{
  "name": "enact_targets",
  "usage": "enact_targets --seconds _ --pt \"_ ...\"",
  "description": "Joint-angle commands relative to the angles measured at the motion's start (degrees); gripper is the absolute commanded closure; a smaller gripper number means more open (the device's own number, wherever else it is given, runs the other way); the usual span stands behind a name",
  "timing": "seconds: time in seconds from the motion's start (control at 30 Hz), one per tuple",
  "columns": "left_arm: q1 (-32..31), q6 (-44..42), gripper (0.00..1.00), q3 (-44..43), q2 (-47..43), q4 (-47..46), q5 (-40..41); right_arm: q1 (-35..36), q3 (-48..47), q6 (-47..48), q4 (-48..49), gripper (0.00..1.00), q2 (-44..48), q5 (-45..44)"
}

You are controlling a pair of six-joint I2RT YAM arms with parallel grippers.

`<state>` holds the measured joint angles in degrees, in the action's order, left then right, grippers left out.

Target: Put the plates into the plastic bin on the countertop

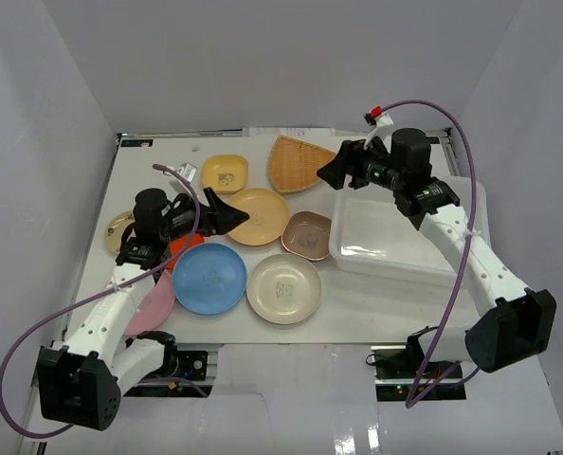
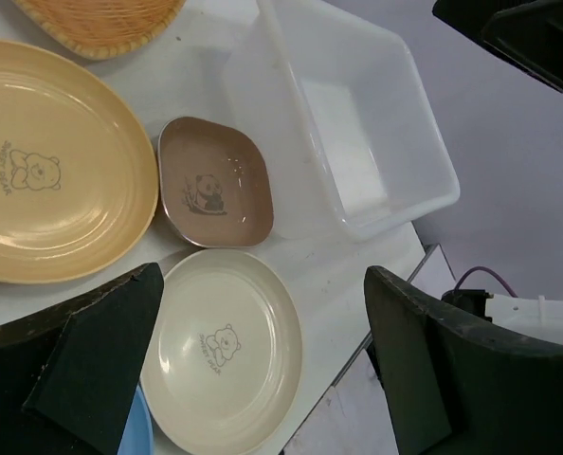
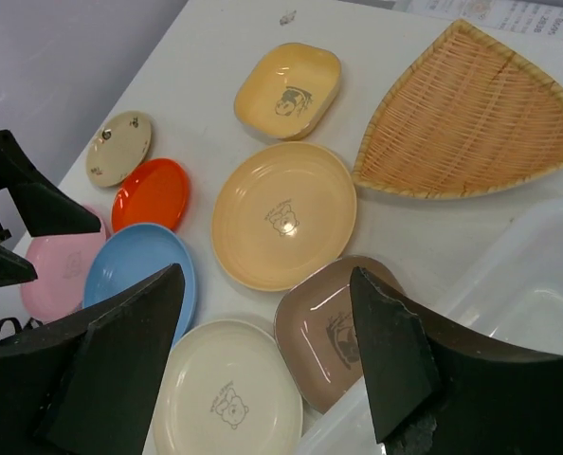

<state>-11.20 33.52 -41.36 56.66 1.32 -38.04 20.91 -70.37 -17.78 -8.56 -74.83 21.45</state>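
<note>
Translucent plastic bin [image 1: 405, 237] sits at 3 o'clock on the tabletop [image 1: 376, 308], the plates [image 1: 209, 277] (blue, cream, brown among them) spread from centre to 9 o'clock. Left hand [image 1: 232, 210] hangs wide open and empty above them; right hand [image 1: 330, 171], also open and empty, hovers at the bin's 11 o'clock.

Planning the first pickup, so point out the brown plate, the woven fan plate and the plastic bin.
brown plate [image 2: 215, 185], left wrist view, middle of its dish.
woven fan plate [image 3: 471, 114], right wrist view, middle of the weave.
plastic bin [image 1: 386, 237], top view, bare floor.
</note>
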Motion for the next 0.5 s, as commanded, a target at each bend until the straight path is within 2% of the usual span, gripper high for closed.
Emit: enact_targets --seconds 0.0,0.17,0.2,0.27,0.4,0.47 --pt "-0.22 0.85 0.02 -3.55 0.55 -0.36 1.64 2.38 -5.39 4.85 -1.02 0.24 -2.24 -2.82" --pt "-0.22 0.94 0.02 -6.79 5.73 2.71 6.21 5.98 -7.68 7.67 -4.10 0.28 -6.12 -6.07" --pt "-0.22 0.33 0.02 -8.54 7.13 5.16 7.53 6.42 -6.63 7.67 -3.66 0.35 -6.03 -5.98" --pt "-0.22 -0.64 0.02 -9.61 7.32 8.07 10.43 9.04 -5.14 7.67 -2.44 0.39 -5.68 -5.72" --pt "-0.22 -3.71 0.02 -9.00 1.54 15.89 24.28 16.78 -5.03 10.39 -3.83 0.45 -8.40 -5.19" --pt "-0.22 -5.21 0.02 -8.03 -3.91 18.87 27.39 22.06 -5.31 11.27 -4.80 0.48 -10.68 -6.42"
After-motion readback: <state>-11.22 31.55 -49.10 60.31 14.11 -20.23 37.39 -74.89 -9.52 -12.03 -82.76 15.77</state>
